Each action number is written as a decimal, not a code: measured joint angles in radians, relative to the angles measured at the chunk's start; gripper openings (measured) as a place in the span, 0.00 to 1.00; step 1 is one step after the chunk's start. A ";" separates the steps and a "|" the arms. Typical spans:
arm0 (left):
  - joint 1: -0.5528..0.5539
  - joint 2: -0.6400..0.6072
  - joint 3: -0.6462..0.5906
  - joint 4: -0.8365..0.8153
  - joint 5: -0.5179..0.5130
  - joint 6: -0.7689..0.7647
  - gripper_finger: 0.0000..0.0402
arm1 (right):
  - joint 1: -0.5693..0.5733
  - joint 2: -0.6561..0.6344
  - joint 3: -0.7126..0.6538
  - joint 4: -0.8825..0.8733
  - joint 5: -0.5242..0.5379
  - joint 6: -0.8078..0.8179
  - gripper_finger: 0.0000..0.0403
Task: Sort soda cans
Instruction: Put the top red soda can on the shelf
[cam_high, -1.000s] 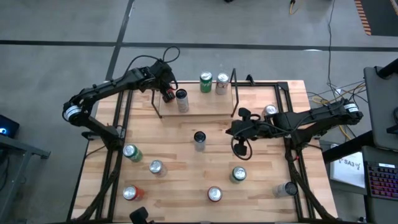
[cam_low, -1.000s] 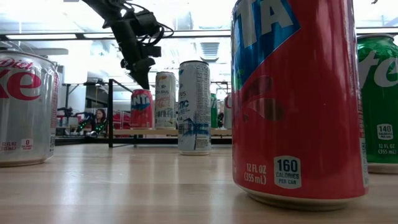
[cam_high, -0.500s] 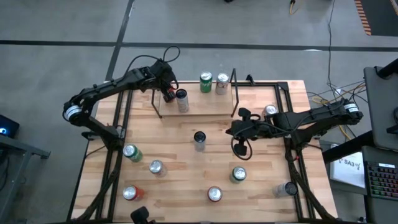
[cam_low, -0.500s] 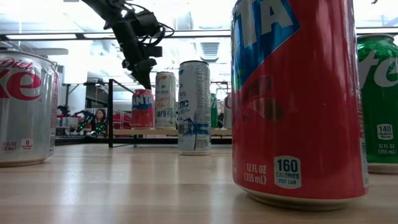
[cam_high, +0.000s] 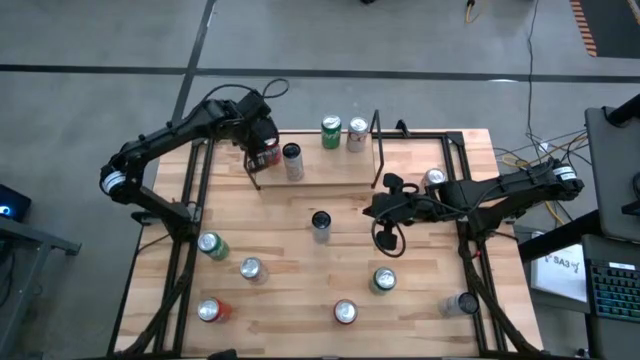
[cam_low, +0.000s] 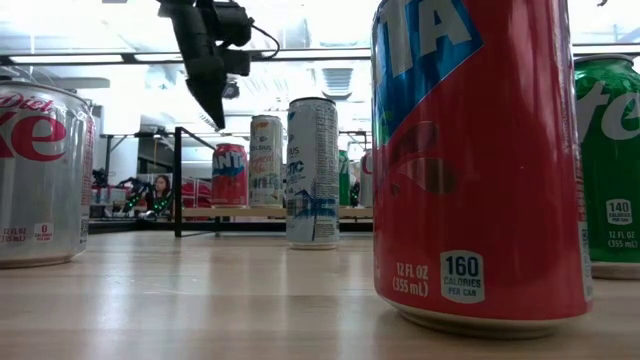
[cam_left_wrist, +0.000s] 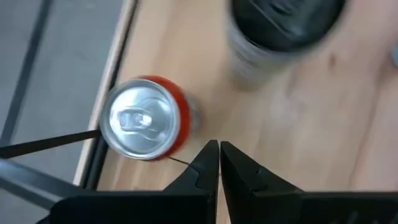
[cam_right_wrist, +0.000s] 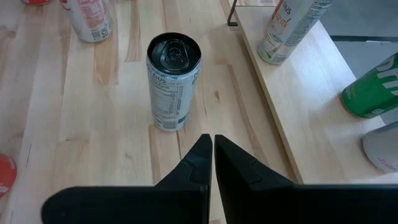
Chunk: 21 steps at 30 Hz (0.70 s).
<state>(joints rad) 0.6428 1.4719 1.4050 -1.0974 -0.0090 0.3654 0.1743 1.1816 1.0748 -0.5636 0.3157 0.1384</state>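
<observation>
A red soda can stands upright on the raised wooden platform at the table's far side, also seen in the high view and the low view. My left gripper hovers shut just above and beside it, pointing steeply down, touching nothing. My right gripper is shut in mid-table, pointing at a slim dark-topped can that stands on the table a short way ahead.
On the platform stand a slim silver can, a green can and a white can. Black frame posts border it. Several cans stand scattered near the front edge, among them a red one and a green one.
My left gripper has risen away from the red can on the platform and tipped to point more steeply down, its fingers staying shut. The red can has stayed upright where it was.
</observation>
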 joint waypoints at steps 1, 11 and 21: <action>-0.001 0.000 -0.005 0.000 0.001 0.023 0.00 | 0.000 0.000 0.000 0.000 0.000 0.000 0.02; 0.000 0.025 -0.046 0.058 0.001 0.035 0.00 | 0.000 0.000 0.000 0.000 0.000 -0.006 0.02; 0.001 0.076 -0.046 0.066 -0.010 0.026 0.00 | 0.000 0.000 0.000 0.001 0.000 -0.008 0.02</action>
<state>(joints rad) 0.6434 1.5476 1.3590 -1.0313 -0.0191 0.3916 0.1745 1.1816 1.0748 -0.5630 0.3157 0.1305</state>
